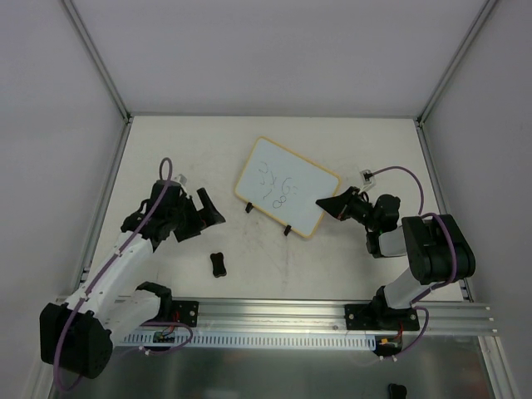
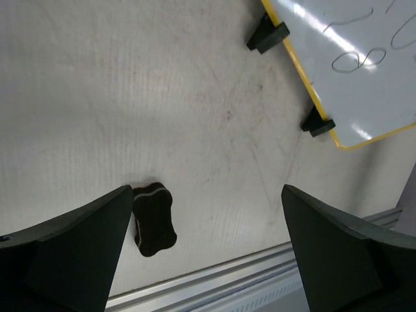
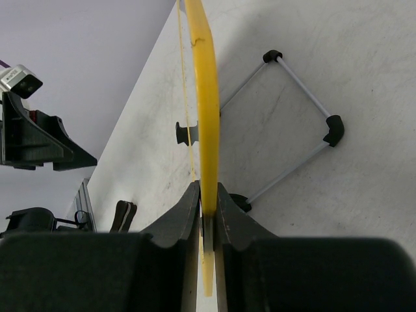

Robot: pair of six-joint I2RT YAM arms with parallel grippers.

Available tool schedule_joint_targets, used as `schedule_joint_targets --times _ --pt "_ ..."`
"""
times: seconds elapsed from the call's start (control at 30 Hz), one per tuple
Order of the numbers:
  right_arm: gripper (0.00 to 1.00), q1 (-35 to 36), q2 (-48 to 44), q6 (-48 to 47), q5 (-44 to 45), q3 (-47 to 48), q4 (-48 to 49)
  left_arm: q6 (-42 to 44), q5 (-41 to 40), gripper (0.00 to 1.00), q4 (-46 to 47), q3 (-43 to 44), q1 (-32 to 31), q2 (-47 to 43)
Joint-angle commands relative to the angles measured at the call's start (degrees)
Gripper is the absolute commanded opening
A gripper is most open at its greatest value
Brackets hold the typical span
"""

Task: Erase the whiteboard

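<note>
The whiteboard [image 1: 287, 186], white with a thin yellow-tan frame, two black feet and dark scribbles, stands tilted at the table's middle. My right gripper [image 1: 332, 202] is shut on its right edge; the right wrist view shows the frame's yellow edge [image 3: 207, 97] clamped between both fingers. A small black eraser block [image 1: 218, 263] lies on the table in front of the board, also in the left wrist view [image 2: 154, 218]. My left gripper [image 1: 208, 212] is open and empty, hovering above and left of the eraser, its fingers [image 2: 71, 250] wide apart.
An aluminium rail [image 1: 274, 314] runs along the near edge of the table. White walls with metal corner posts [image 1: 104, 62] enclose the table on three sides. A wire stand [image 3: 305, 104] shows behind the board in the right wrist view.
</note>
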Motion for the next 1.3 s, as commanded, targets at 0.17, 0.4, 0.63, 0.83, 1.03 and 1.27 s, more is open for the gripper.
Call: schedule_joint_targets --times 0.17,0.4,0.63,0.83,1.03,1.27 --pt "0.0 -0.6 -0.9 -2.2 0.4 0.5 13.2 -3.2 -12.1 0.99 -4.3 -3.0 -12.8 2.2" --pt "0.0 -0.6 -0.4 -1.9 0.0 0.9 13.3 -2.6 -13.3 0.97 -4.6 -5.7 -14.2 4.4" --pt "0.0 -0.5 -0.4 -2.0 0.0 0.9 13.2 -2.4 -13.0 0.9 -4.9 -4.4 -16.4 8.1" --pt "0.0 -0.6 -0.2 -1.8 0.1 1.1 13.2 -4.9 -13.5 0.9 -5.6 -4.0 -21.8 10.1" --pt "0.0 -0.6 -0.2 -1.9 -0.1 1.0 13.2 -6.7 -16.7 0.82 -5.8 -3.6 -24.2 12.4" --pt "0.0 -0.6 -0.5 -1.9 -0.2 0.8 13.2 -6.3 -18.5 0.73 -6.1 -3.9 -24.9 13.9"
